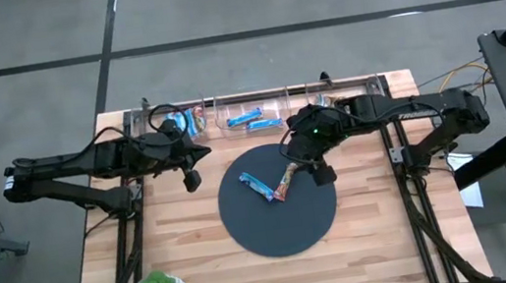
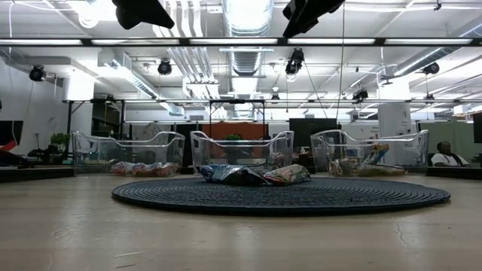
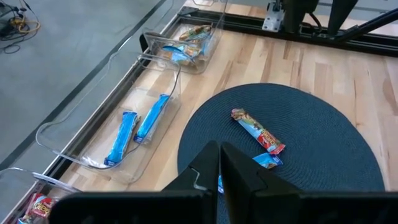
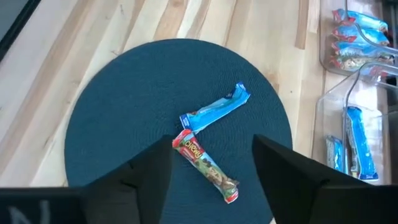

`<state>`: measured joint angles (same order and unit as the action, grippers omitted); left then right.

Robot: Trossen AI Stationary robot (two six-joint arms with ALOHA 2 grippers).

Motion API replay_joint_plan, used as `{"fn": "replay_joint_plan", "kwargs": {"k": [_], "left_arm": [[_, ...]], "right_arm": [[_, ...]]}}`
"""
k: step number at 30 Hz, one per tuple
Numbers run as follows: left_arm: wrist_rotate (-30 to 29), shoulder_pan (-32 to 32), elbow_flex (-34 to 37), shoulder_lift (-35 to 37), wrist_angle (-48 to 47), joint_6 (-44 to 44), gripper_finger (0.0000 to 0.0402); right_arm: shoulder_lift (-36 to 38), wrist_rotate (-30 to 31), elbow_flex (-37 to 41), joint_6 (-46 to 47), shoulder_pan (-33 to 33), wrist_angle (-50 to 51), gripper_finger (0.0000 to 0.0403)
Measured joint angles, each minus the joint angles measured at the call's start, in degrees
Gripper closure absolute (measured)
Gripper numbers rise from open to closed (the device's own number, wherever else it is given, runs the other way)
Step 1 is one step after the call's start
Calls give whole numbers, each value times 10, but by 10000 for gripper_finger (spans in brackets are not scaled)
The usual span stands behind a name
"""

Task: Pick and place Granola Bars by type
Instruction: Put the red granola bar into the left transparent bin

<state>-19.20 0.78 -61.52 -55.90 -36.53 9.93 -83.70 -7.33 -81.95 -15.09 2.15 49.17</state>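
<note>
**Right jaws apart over mat, left shut**

High: right gripper [image 1: 304,168] hovers at the mat's [image 1: 246,232] 1 o'clock above two granola bars [image 1: 272,186] forming a V; left gripper [image 1: 189,167] parked at its 10 o'clock. Bins [image 1: 250,108] at 12 hold sorted bars.

Low: both bars mid-mat, three bins behind.

Left wrist: middle bin [image 3: 93,146] all blue, so one type per bin.

Right wrist: fingers straddle red-ended bar [image 4: 205,165], likely next pick; lettering reads "Chewy". Blue bar [image 4: 214,109] touches it.

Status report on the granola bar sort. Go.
Right gripper jaws open above the mat, empty. Left gripper shut, waiting beside the bins. Blue bar and red-brown bar on the mat. Nothing in the way.
</note>
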Motion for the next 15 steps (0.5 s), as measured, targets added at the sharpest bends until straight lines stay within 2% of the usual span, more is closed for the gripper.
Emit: {"fn": "replay_joint_plan", "kwargs": {"k": [6, 15], "left_arm": [[0, 0, 0, 0, 0, 3, 401], [-3, 0, 0, 0, 0, 3, 401]], "right_arm": [[0, 13, 0, -5, 0, 0, 161], [-15, 13, 1, -46, 0, 1, 137]]}}
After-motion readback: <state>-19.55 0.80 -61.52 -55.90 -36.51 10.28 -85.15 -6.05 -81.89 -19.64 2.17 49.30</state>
